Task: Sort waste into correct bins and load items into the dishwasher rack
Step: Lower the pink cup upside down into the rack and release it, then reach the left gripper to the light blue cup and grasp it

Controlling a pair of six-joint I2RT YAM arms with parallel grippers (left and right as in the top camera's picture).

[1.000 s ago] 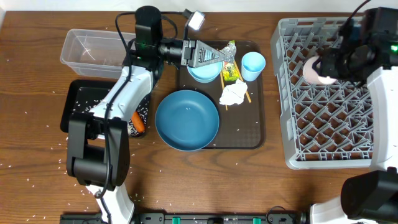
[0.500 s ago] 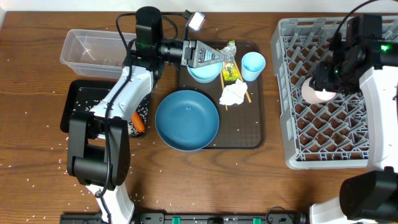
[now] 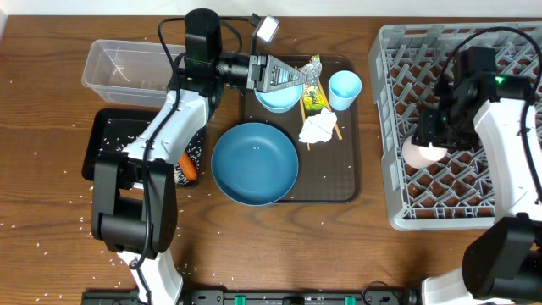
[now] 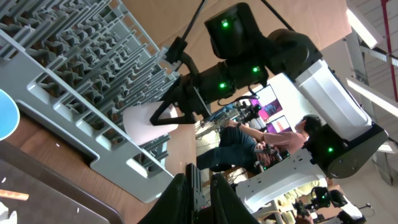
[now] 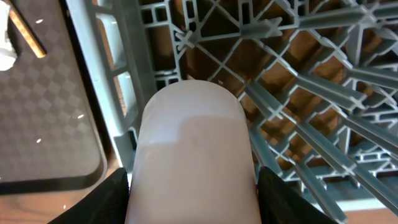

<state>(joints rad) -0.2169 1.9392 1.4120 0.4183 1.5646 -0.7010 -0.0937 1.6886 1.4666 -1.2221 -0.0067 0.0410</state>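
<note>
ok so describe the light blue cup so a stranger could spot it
Find the brown tray in the middle of the table. In its top right corner in the overhead view, nearest the grey rack, stands the light blue cup, mouth up. It is far smaller and paler than the big blue bowl.

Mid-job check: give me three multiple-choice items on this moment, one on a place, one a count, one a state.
1. The carrot lies in: A) black tray B) clear tub C) rack
2. Cups on the brown tray: A) none B) one C) two
3. The right gripper is: A) open, empty B) shut on the pink cup C) out of view
Answers: 1 A, it lies among rice there; 2 B, only the blue cup; 3 B, fingers flank the cup.
</note>
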